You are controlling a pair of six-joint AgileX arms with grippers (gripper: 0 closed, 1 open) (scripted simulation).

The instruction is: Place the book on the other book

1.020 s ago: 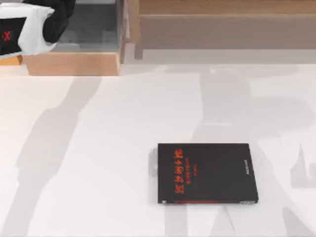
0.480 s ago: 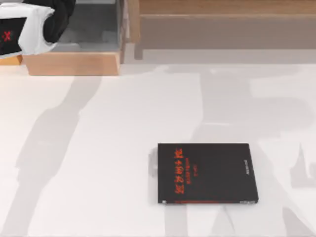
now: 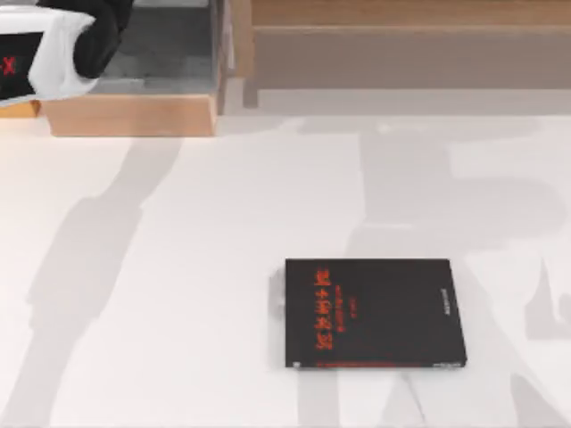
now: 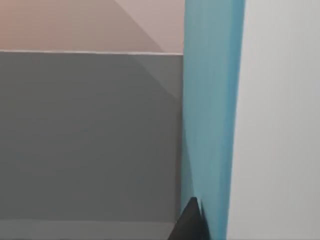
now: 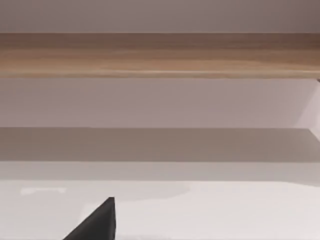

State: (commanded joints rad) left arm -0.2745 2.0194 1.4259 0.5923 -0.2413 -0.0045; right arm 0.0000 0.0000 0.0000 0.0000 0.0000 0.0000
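Note:
The other book [image 3: 375,314], black with red characters, lies flat on the white table at the lower middle right of the top view. The book [image 4: 211,100], light blue, stands upright close in front of the left wrist camera, beside a grey inner wall [image 4: 90,135]. My left arm [image 3: 53,45] is at the far left back corner of the top view, over a wooden box. My right gripper [image 5: 95,222] faces a wooden shelf across the bare white table.
A wooden box [image 3: 134,116] with a grey inside stands at the back left. A long wooden shelf [image 3: 401,45] runs along the back edge. The white table [image 3: 178,267] spreads out around the black book.
My left arm has shifted slightly to the left at the back corner. The black book has not moved.

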